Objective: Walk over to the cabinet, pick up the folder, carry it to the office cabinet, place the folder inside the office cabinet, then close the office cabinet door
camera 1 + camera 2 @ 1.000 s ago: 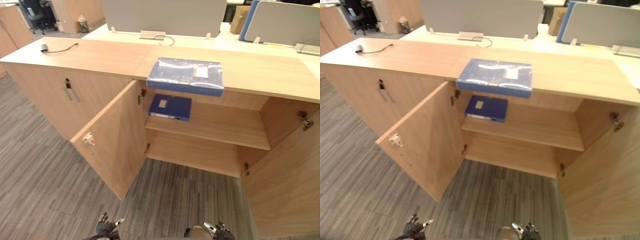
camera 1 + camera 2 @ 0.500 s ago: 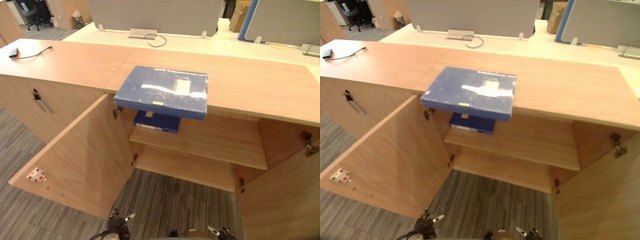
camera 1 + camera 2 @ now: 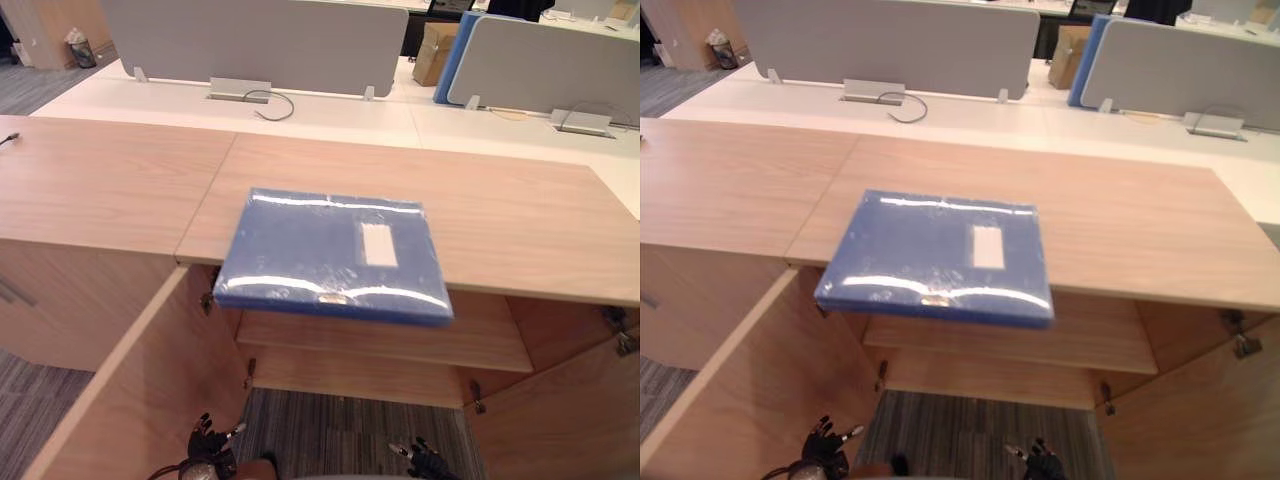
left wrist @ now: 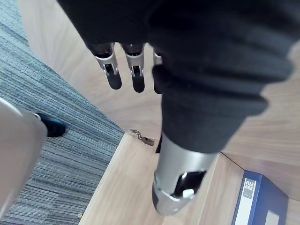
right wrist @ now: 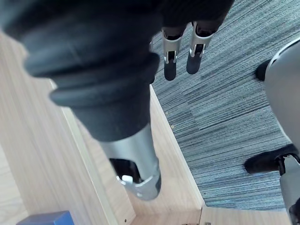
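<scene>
Folder (image 3: 335, 255), blue, is lying flat on the cabinet top (image 3: 520, 220), its long axis running left to right. Its near long edge is overhanging the open cabinet and facing the robot, and its white label (image 3: 380, 243) is sitting right of middle. At left, the left door (image 3: 130, 400) is standing open. Low beside it, the left hand (image 3: 205, 445) is hanging with fingers straight, holding nothing. A shelf (image 3: 400, 345) is showing under the folder, with grey striped carpet (image 3: 340, 435) below. The right hand (image 3: 428, 462) is hanging likewise, straight-fingered and empty, near the open right door (image 3: 560, 430). Far off, grey dividers (image 3: 250, 45) are lining pale desks (image 3: 330, 115).
</scene>
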`<state>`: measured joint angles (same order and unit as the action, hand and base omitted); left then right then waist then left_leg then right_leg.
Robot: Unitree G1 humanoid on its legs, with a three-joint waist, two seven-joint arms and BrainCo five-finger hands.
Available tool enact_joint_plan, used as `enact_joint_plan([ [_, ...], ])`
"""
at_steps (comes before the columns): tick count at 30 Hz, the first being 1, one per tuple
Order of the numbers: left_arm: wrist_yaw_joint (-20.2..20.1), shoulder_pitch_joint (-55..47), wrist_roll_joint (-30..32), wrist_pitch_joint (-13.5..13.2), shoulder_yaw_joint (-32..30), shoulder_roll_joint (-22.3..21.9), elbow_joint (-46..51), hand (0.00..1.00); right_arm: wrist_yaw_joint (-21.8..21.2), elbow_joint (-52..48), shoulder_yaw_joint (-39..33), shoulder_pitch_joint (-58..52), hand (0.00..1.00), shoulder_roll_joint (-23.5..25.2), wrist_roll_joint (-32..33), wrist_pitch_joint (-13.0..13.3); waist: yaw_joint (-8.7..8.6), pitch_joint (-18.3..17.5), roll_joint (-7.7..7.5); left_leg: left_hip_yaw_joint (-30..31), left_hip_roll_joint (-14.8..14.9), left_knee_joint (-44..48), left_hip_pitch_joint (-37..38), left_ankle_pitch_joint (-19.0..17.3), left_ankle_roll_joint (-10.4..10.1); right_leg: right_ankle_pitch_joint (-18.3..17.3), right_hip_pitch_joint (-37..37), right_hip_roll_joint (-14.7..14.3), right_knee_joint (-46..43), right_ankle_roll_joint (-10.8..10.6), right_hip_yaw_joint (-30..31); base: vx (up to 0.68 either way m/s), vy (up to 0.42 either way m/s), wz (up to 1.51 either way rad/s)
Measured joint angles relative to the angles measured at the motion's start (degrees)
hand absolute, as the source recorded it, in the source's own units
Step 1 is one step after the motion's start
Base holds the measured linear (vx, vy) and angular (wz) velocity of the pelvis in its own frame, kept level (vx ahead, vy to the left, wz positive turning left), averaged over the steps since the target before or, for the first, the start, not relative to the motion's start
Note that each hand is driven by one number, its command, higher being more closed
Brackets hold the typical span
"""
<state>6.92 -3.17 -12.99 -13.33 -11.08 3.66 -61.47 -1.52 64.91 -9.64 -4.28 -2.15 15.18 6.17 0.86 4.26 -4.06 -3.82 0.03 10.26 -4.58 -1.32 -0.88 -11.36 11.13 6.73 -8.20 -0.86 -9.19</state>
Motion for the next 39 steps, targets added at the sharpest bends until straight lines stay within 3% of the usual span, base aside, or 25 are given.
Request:
enact_joint_plan([
  [4, -1.33, -0.28, 0.78, 0.03, 2.39, 1.03, -1.63, 0.0, -0.1, 0.13, 0.55, -0.14, 0.0, -0.14, -1.9, -0.01, -0.18, -0.61, 0.37, 0.87, -2.33, -5.7, 2.73, 2.27, 0.33, 0.82, -1.42, 0.48, 2.09, -1.4, -0.56, 0.09, 0.017, 0.15],
  [12, -3.8, -1.57, 0.07, 0.04, 3.3, 1.46, -2.75, 0.0, -0.14, 1.16, 0.72, -0.77, 0.0, -0.72, -3.84, -0.4, -0.46, -0.67, 0.66, 1.31, -1.35, -13.65, 5.73, 6.73, -0.67, 1.2, -1.89, -0.78, 2.9, -1.64, -0.19, -0.02, -0.047, -0.01],
  [18, -11.66, -1.69, -12.49, 1.4, 8.04, 2.98, -4.32, 0.0, -0.85, 1.15, 0.83, -1.05, 0.0, -2.04, -5.45, -0.54, -1.26, -0.65, 1.35, 1.13, -1.81, -15.45, 6.34, 8.12, -0.15, 1.41, -2.18, -0.33, 3.27, -1.91, 0.01, -0.11, 0.022, -0.06],
  [21, -13.02, -2.35, -19.44, 2.1, 10.4, 3.47, -2.13, 0.0, -1.35, 1.02, 2.19, -0.7, 0.0, -2.45, -6.07, -0.56, -1.33, -0.54, 1.67, 1.32, -2.04, -15.57, 6.29, 8.03, -0.28, 1.55, -2.24, -0.16, 3.52, -2.22, -0.05, -0.12, 0.041, 0.01],
  [23, -12.75, -4.54, -24.39, 2.25, 12.6, 3.31, 7.12, 0.0, -1.29, 0.89, 4.26, -0.46, 0.0, -3.17, -6.65, -0.57, -1.32, -0.66, 1.86, 3.04, -2.57, -15.58, 5.15, 8.1, -0.24, 1.38, -2.91, 0.31, 3.55, -2.56, -0.81, -0.09, 0.06, 0.24],
  [26, -10.87, -5.76, -26.04, 1.89, 18.63, 2.72, 19.53, 0.0, -0.41, 1.95, 8.45, 3.28, 0.0, -3.15, -7.46, -1.95, -0.8, -0.75, 2.32, 6.94, -3.61, -15.58, 2.87, 9.06, 0.33, 1.11, -3.83, 0.66, 3.69, -3.06, -3.41, -0.04, 0.04, 0.5],
  [30, -9.5, -9.85, -23.79, 1.9, 21.65, 2.47, 37.73, 0.0, 1.82, 2.34, 9.67, 7.12, 0.0, -1.21, -7.7, -2.68, 1.24, -0.95, 2.24, 10.75, -5.32, -15.26, 2.32, 10.05, 1.33, 1.08, -2.15, 1.19, 4.21, -3.3, -7.5, 0.06, -0.013, 0.54],
  [32, -9.55, -12.52, -21.68, 1.99, 22.23, 4.58, 46.19, 0.0, 1.93, 2.4, 9.73, 8.43, 0.0, -1.23, -8.42, -2.96, 3.06, -0.79, 2.65, 11.51, -5.89, -15.22, 2.28, 10.11, 1.42, 1.17, -1.32, 1.37, 5.04, -3.39, -8.1, 0.1, -0.026, 0.29],
  [35, -9.72, -14.87, -18.89, 2.35, 22.96, 6.72, 56.37, 0.0, 2.21, 2.34, 9.75, 9.44, 0.0, -0.9, -9.0, -3.72, 3.84, -0.7, 2.58, 13.4, -5.87, -15.18, 2.39, 10.12, 1.41, 1.35, -0.3, 1.07, 5.11, -3.35, -9.79, 0.07, -0.036, 0.36],
  [39, -9.24, -16.84, -13.29, 1.07, 23.28, 3.78, 78.92, 0.0, 2.73, 2.41, 9.7, 9.09, 0.0, -0.23, -9.62, -3.83, 7.01, -0.66, 2.46, 15.93, -5.65, -13.12, 1.12, 9.87, 1.08, 1.53, -0.06, 0.68, 2.94, -3.23, -12.57, 0.03, -0.032, 0.39],
])
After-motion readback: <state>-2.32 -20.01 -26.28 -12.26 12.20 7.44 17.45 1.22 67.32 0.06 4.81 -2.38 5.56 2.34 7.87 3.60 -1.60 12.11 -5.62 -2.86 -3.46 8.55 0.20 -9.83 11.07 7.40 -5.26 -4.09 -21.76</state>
